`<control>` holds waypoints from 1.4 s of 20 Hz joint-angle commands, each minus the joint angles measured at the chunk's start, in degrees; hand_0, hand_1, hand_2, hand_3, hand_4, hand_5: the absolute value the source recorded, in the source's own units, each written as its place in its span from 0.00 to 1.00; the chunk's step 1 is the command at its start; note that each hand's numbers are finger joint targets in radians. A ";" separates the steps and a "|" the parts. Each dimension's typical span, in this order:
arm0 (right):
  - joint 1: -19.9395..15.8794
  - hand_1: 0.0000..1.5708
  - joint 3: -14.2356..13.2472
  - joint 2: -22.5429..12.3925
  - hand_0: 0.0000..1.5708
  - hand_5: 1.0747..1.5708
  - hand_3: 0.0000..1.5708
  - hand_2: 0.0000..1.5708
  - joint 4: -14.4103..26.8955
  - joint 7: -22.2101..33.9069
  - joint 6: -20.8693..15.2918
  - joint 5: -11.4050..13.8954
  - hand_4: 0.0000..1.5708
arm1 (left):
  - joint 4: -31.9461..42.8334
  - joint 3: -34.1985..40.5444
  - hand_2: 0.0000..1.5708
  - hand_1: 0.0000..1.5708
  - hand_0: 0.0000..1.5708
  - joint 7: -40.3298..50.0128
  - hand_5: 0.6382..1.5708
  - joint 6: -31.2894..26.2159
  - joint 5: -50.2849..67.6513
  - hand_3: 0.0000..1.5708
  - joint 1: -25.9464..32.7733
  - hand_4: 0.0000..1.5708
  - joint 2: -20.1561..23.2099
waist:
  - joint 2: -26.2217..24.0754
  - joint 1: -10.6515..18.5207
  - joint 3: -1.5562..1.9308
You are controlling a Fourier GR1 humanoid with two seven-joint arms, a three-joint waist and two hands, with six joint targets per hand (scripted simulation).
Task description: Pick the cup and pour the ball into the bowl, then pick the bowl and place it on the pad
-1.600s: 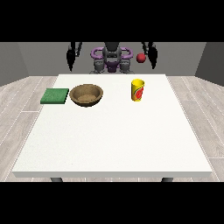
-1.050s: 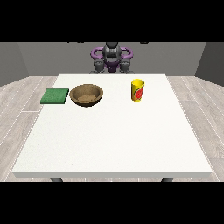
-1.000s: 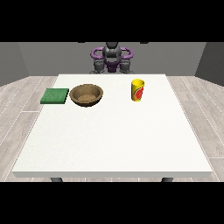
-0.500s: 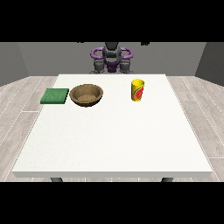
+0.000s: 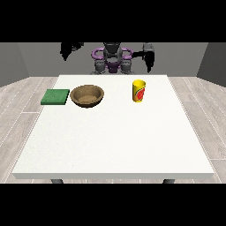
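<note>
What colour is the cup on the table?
Yellow, with a red mark on its side; the cup shows in the front view.

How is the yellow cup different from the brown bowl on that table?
The cup is bright yellow with a red mark on its side; the bowl is plain brown. The cup is tall and narrow, while the bowl is low and wide. The cup stands towards the view's right, the bowl left of it, beside the green pad. Both stand upright on the white table, open at the top, and no hand touches either.
</note>
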 commanded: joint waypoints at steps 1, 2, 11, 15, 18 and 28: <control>2.07 0.00 -3.44 -3.02 0.00 0.95 0.00 0.00 2.22 -7.19 6.23 -4.13 0.44 | 6.74 3.44 0.00 0.00 0.00 -10.36 0.91 -1.90 0.55 0.00 0.77 0.31 1.52 | 4.72 -2.62 0.01; 1.08 0.00 -1.32 -0.83 0.00 0.95 0.00 0.00 2.90 -5.93 3.67 -1.94 0.43 | 10.97 2.28 0.00 0.00 0.00 -11.08 0.91 -1.60 -0.46 0.00 -0.39 0.26 0.50 | 3.40 -1.52 0.00; 0.88 0.00 -8.67 -6.19 0.00 0.98 0.00 0.00 10.61 -8.28 9.20 -7.08 0.42 | 29.11 4.70 0.00 0.00 0.00 -21.90 0.86 -5.19 -0.08 0.00 -4.16 0.01 2.32 | 1.47 -1.97 0.00; -2.30 0.00 -7.44 -6.06 0.00 0.98 0.00 0.00 8.68 -7.02 8.34 -6.78 0.42 | 39.30 7.98 0.00 0.00 0.00 -26.96 0.84 -5.28 0.46 0.00 -10.54 0.11 4.47 | 4.22 -3.63 -0.03; -2.57 0.00 -7.77 -6.37 0.00 0.98 0.00 0.00 10.22 -5.67 7.35 -6.13 0.43 | 44.34 7.15 0.00 0.00 0.00 -29.22 0.84 -3.22 -0.65 0.00 -11.34 0.12 2.41 | 2.61 -2.93 -0.02; -5.90 0.00 -13.04 -12.55 0.00 1.00 0.09 0.00 9.59 -3.28 13.52 -14.79 0.41 | 53.65 7.92 1.00 0.78 0.78 -40.69 0.90 6.54 -6.26 1.00 -11.53 0.85 3.82 | 6.49 -7.96 -0.04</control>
